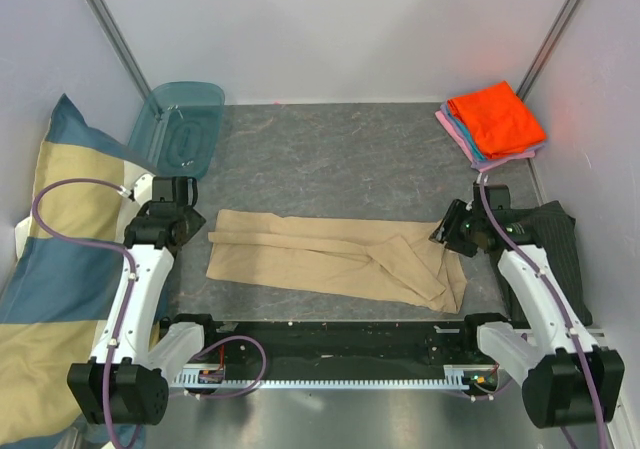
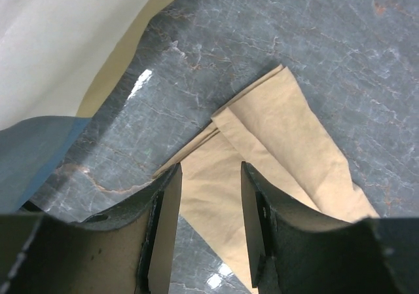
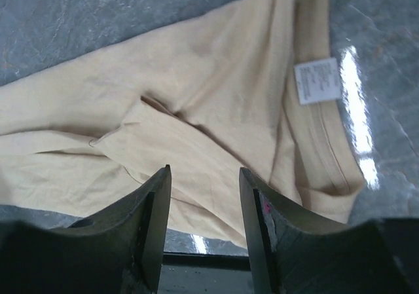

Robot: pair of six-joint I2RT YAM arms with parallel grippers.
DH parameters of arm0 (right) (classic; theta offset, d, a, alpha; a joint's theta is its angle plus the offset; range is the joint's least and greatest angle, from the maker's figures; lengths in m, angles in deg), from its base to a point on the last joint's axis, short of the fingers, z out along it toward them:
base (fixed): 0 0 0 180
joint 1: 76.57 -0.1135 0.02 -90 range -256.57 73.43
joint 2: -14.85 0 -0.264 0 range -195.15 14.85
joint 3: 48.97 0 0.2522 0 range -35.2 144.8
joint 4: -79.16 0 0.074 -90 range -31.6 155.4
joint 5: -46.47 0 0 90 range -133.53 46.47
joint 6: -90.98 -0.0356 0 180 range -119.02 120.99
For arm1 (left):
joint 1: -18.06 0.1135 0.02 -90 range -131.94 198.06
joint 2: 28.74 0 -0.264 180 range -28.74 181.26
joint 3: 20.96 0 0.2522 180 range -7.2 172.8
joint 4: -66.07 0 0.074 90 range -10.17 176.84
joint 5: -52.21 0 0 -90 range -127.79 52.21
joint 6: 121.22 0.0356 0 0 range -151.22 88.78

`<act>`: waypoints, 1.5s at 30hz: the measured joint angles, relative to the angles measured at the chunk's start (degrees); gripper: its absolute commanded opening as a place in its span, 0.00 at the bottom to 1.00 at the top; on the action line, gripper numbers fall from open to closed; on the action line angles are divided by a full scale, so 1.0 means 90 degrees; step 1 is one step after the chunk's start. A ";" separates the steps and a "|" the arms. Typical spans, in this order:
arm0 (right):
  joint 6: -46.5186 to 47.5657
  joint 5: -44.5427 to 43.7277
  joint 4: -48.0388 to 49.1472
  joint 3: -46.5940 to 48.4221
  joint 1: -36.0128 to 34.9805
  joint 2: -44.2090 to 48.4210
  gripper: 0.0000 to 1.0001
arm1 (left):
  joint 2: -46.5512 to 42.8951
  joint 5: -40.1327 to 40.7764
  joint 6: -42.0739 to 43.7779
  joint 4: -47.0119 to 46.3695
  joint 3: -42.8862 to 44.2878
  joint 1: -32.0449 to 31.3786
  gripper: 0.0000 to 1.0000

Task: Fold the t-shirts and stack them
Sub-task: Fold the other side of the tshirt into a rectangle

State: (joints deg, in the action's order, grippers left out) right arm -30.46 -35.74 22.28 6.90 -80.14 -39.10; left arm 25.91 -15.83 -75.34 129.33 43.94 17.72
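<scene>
A tan t-shirt (image 1: 330,257) lies folded into a long strip across the near part of the table. My left gripper (image 1: 196,227) hovers over its left end, open; in the left wrist view the shirt's layered corner (image 2: 275,130) lies below the gripper (image 2: 209,176) with nothing between the fingers. My right gripper (image 1: 446,235) is above the right, collar end, also open; in its wrist view the gripper (image 3: 204,179) hangs over rumpled tan t-shirt cloth (image 3: 196,110) with a white neck label (image 3: 316,81). Folded t-shirts are stacked at the back right, orange (image 1: 497,117) on top, with blue and pink edges (image 1: 462,141) showing under it.
A big blue-and-cream pillow (image 1: 50,239) leans along the left wall. A teal plastic bin (image 1: 182,127) stands at the back left. A dark striped cloth (image 1: 562,239) lies by the right arm. White walls close in the table on three sides.
</scene>
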 measured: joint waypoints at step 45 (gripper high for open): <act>0.0658 0.0294 0.2470 0.0250 -0.1591 -0.3106 0.02 | 0.0036 -0.0500 0.0005 -0.0782 -0.0583 0.0000 0.49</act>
State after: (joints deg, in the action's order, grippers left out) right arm -24.53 -33.10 44.51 9.15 -94.46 -67.06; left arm 26.24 -20.34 -75.30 122.29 38.69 17.72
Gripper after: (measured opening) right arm 0.061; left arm 0.488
